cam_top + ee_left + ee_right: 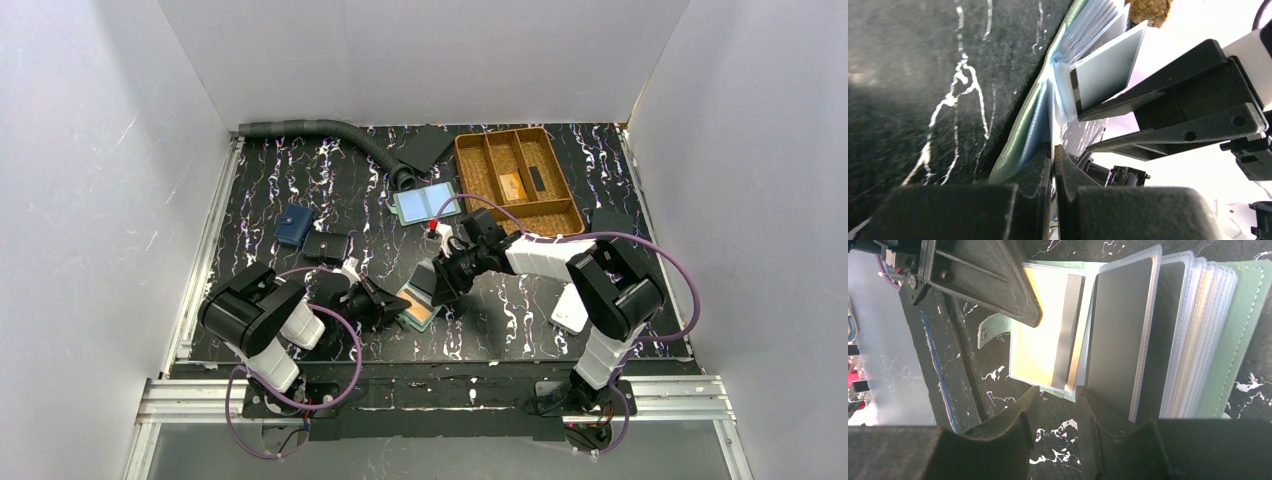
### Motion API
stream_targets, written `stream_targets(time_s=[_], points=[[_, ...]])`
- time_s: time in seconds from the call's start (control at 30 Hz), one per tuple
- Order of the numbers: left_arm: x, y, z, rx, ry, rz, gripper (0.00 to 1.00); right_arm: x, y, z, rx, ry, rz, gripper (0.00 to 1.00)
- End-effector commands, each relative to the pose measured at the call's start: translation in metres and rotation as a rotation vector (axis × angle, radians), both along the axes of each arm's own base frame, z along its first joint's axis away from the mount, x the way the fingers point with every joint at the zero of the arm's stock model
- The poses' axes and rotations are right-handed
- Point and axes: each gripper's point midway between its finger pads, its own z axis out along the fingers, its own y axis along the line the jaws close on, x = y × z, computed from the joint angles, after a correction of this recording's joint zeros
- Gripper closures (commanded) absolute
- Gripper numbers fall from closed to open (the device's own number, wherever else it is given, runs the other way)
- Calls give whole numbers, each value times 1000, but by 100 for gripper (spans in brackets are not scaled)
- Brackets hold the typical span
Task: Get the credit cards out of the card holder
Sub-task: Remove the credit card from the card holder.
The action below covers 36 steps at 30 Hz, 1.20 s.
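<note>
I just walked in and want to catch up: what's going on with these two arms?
Both arms are working on the open card holder. The left claw appears to pinch one edge of it, steadying it. The right claw straddles the end of the dark stripe on an orange-tan credit card that lies inside a clear pocket. I can't tell whether it has closed on the card yet.

The card holder (421, 308) lies at the front middle of the table (300, 180). Behind it lies a second holder (424, 203) — and right of that, at the back, a tray (480, 190). A pouch (295, 227) sits well left.
</note>
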Motion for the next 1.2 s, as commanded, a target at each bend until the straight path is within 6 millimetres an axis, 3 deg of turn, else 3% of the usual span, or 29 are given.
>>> stream_targets(time_s=[0.0, 0.23, 0.43, 0.83, 1.17], points=[[0, -12, 24, -17, -160, -129, 100, 19, 0, 17, 47, -26, -23, 58], [3, -36, 63, -52, -437, -356, 100, 26, -10, 58, 217, 2, -20, 57], [0, -45, 93, -75, -643, -485, 100, 35, -20, 85, 306, -30, -44, 57], [-1, -49, 114, -81, -775, -538, 100, 22, -17, 91, 376, 75, 1, 56], [1, -47, 120, -74, -804, -521, 100, 6, -6, 86, 383, 141, 63, 60]])
